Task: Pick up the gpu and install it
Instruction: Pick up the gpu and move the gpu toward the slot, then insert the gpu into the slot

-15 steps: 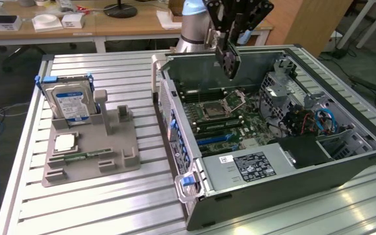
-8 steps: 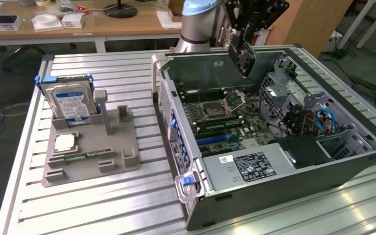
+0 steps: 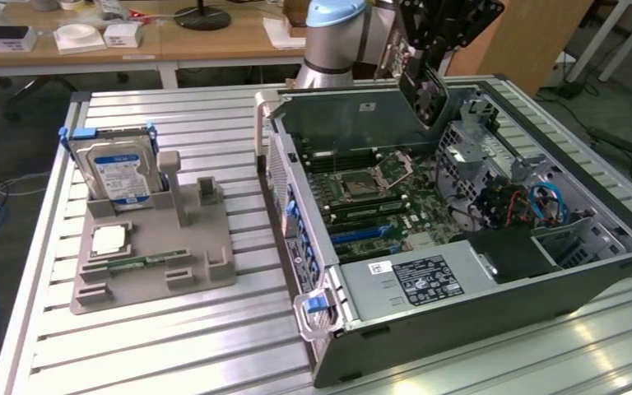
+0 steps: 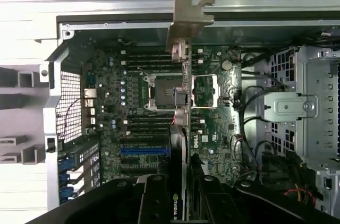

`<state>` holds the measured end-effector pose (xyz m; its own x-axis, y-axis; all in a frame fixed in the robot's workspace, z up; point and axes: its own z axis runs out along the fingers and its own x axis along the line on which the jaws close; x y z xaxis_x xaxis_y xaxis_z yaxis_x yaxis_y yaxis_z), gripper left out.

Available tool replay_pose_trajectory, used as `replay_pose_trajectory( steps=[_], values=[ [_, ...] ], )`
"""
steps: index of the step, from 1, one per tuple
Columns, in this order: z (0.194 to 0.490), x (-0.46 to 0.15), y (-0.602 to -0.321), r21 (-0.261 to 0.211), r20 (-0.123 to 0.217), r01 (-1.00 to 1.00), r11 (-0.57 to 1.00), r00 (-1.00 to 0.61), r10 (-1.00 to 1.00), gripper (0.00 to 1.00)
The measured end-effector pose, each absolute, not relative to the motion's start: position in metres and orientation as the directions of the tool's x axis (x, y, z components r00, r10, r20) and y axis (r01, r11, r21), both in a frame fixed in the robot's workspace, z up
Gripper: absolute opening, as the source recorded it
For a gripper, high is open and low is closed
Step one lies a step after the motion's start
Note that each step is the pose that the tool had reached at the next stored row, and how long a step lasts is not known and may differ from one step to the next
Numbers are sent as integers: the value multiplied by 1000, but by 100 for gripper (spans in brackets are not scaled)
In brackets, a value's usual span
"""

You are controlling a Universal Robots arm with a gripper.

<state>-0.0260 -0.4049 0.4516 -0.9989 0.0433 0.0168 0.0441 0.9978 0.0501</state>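
The gpu [image 3: 425,92] hangs above the back of the open computer case [image 3: 327,284], with my gripper [image 3: 434,67] shut on it. In the wrist view the gpu [image 4: 184,91] appears edge-on as a thin dark card. Its metal end bracket [image 4: 189,16] lies over the case's rear wall. My gripper [image 4: 183,195] clamps the card's near end, where a green logo shows. Below the card lies the motherboard [image 4: 133,91] with its CPU socket [image 4: 159,90] and a blue slot [image 4: 143,150]. The card is held clear above the board, not seated in any slot.
A grey parts holder [image 3: 151,255] stands on the slatted metal table toward the exterior view's left. It carries a silver hard drive with a blue label [image 3: 118,171] and a small green memory stick [image 3: 141,263]. A metal drive cage [image 4: 308,107] and cables [image 3: 541,202] crowd one side of the case.
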Motion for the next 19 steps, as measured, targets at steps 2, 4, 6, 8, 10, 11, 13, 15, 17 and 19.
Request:
replay_pose_trajectory(
  steps=[2,4,6,8,10,11,13,15,17,19],
  values=[
    [452,-26,-405,50,17,44,998,-999,43,26],
    [452,-26,-405,50,17,44,998,-999,44,26],
    [452,-26,-405,50,17,44,998,-999,43,26],
    [452,-25,-405,50,17,44,998,-999,43,26],
    [452,-25,-405,50,17,44,998,-999,43,26],
    [452,-25,-405,50,17,44,998,-999,43,26],
    [452,-25,-405,50,17,44,998,-999,43,26],
    [452,-25,-405,50,17,44,998,-999,43,26],
    [452,-25,-405,50,17,44,998,-999,43,26],
    [452,-25,-405,50,17,44,998,-999,43,26]
  ],
)
